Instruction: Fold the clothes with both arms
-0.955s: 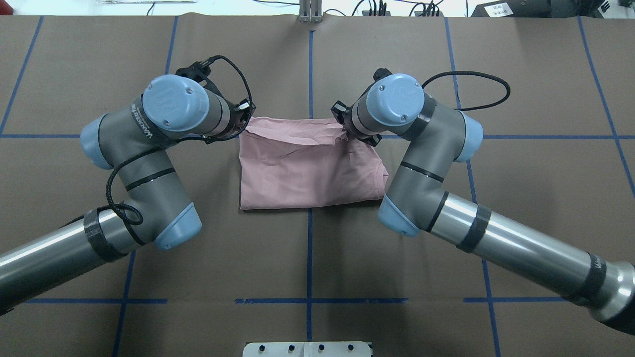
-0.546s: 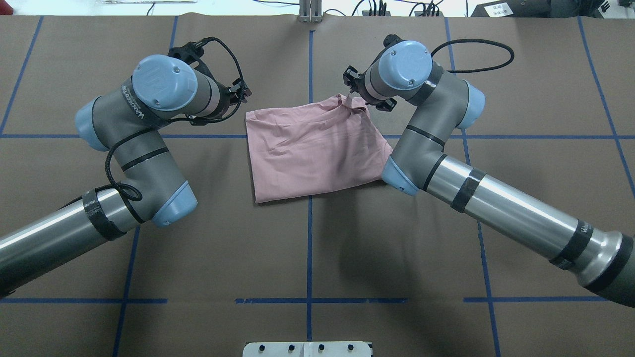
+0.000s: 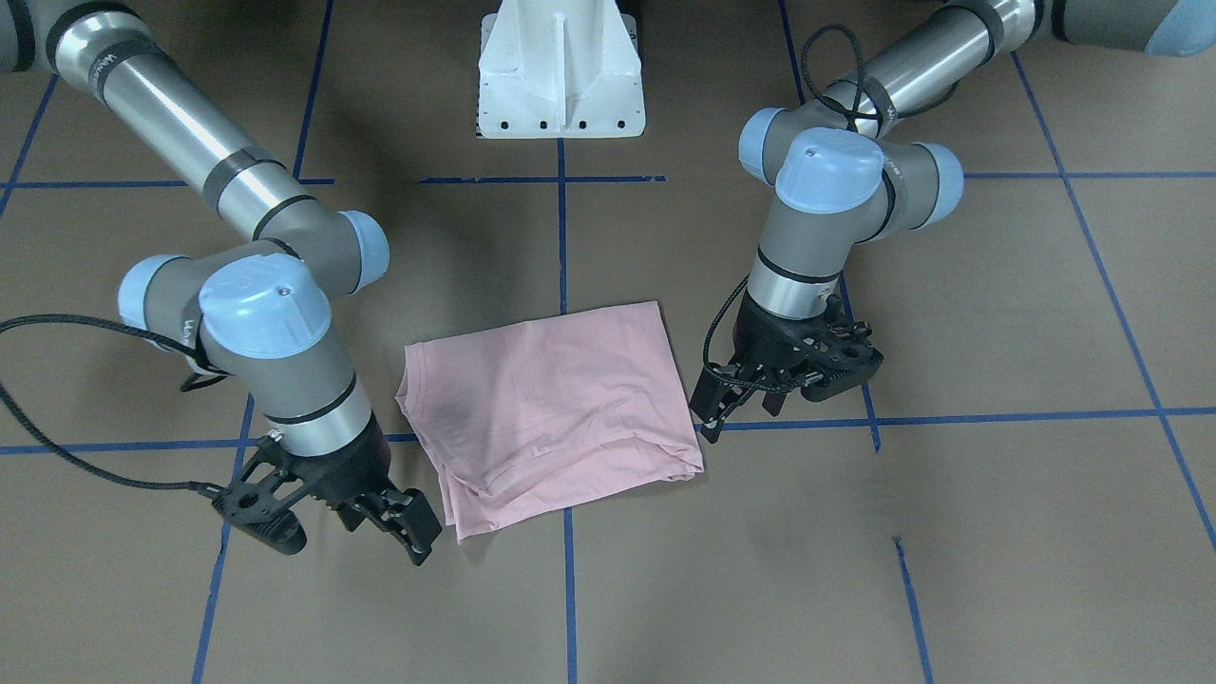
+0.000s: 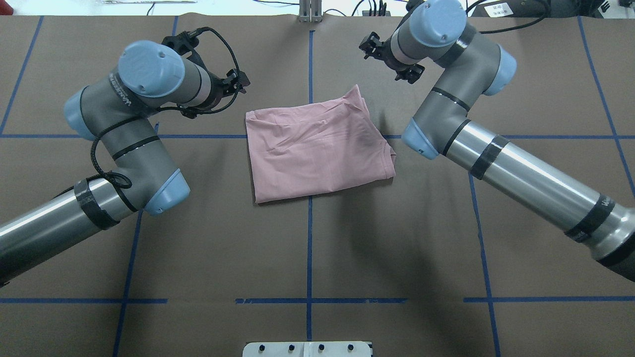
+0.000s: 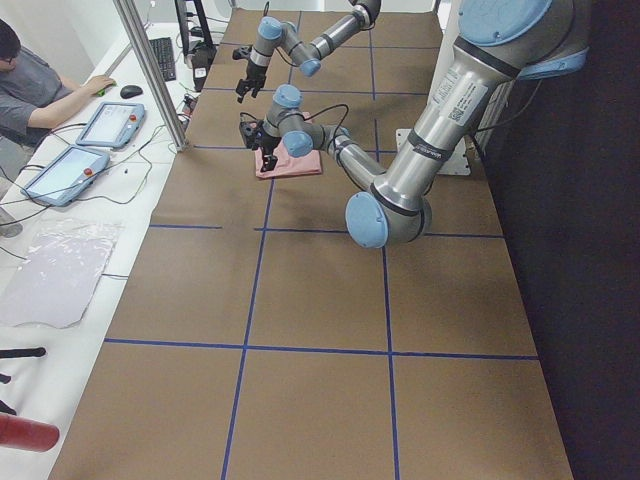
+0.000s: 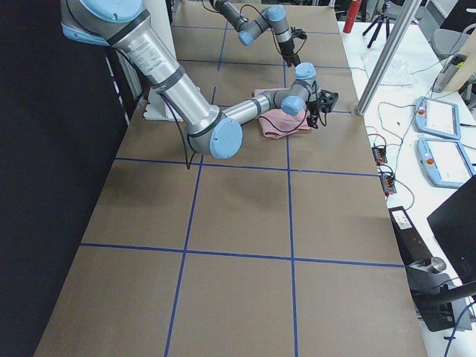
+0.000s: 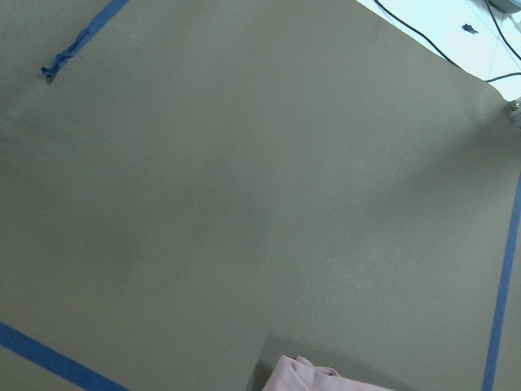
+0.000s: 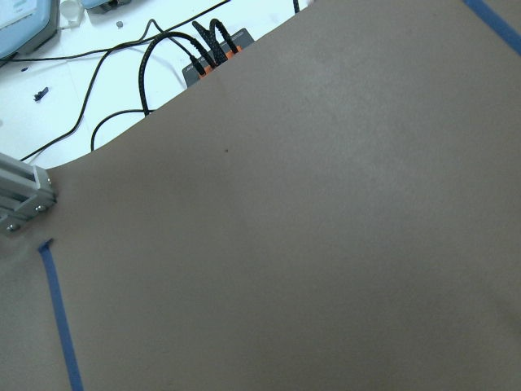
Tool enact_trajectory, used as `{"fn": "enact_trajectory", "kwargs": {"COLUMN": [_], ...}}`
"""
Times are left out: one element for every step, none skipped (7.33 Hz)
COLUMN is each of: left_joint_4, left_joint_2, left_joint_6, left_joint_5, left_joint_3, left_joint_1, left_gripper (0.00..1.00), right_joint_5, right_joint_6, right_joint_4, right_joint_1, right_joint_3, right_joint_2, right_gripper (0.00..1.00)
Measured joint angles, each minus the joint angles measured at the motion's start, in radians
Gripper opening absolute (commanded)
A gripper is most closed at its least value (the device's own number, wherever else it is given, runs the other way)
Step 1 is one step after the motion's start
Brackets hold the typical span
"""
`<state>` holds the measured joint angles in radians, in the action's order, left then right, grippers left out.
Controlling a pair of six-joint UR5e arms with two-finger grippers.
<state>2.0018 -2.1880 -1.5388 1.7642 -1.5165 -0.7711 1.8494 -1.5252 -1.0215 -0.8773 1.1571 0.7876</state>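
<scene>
The pale pink T-shirt (image 4: 317, 144) lies folded into a rough rectangle, plain side up, at the table's middle; it also shows in the front view (image 3: 551, 408). My left gripper (image 3: 736, 413) hangs open and empty beside the shirt's left edge, apart from it; overhead it is near the shirt's far left corner (image 4: 237, 84). My right gripper (image 3: 399, 530) is open and empty just past the shirt's far right corner, and shows overhead (image 4: 369, 47). The left wrist view catches only a shirt corner (image 7: 317, 376). The right wrist view shows bare paper.
Brown paper with blue tape lines (image 4: 309, 248) covers the table. The white pedestal base (image 3: 560, 71) stands at the robot's side. Cables (image 4: 372, 7) and a metal post (image 4: 310, 12) line the far edge. An operator (image 5: 40, 85) sits past that edge.
Both grippers have let go of the shirt's far edge and moved up and away toward the far side. The shirt has dropped flat, slightly turned, its far right corner pulled outward.
</scene>
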Motion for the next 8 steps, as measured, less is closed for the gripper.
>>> {"fn": "enact_trajectory", "kwargs": {"left_joint_4": [-0.005, -0.011, -0.015, -0.016, -0.017, -0.017, -0.018, -0.025], "left_joint_2": [0.044, 0.095, 0.143, 0.196, 0.255, 0.315, 0.369, 0.417], "left_joint_6": [0.097, 0.209, 0.318, 0.426, 0.548, 0.672, 0.796, 0.933], "left_joint_5": [0.04, 0.073, 0.099, 0.124, 0.172, 0.225, 0.266, 0.309], "left_joint_3": [-0.06, -0.11, -0.142, -0.17, -0.197, -0.221, -0.24, -0.246], "left_joint_1": [-0.047, -0.099, -0.146, -0.19, -0.246, -0.306, -0.369, -0.439], "left_gripper": [1.0, 1.0, 1.0, 1.0, 1.0, 1.0, 1.0, 1.0], "right_joint_5": [0.055, 0.091, 0.112, 0.132, 0.177, 0.239, 0.303, 0.368], "right_joint_6": [0.11, 0.255, 0.43, 0.62, 0.804, 0.968, 1.13, 1.291], "right_joint_4": [-0.048, -0.115, -0.21, -0.324, -0.448, -0.543, -0.592, -0.611], "right_joint_1": [-0.048, -0.09, -0.124, -0.155, -0.205, -0.277, -0.361, -0.445], "right_joint_3": [0.047, 0.13, 0.228, 0.334, 0.449, 0.535, 0.581, 0.584], "right_joint_2": [0.047, 0.124, 0.212, 0.303, 0.393, 0.474, 0.554, 0.624], "right_gripper": [1.0, 1.0, 1.0, 1.0, 1.0, 1.0, 1.0, 1.0]}}
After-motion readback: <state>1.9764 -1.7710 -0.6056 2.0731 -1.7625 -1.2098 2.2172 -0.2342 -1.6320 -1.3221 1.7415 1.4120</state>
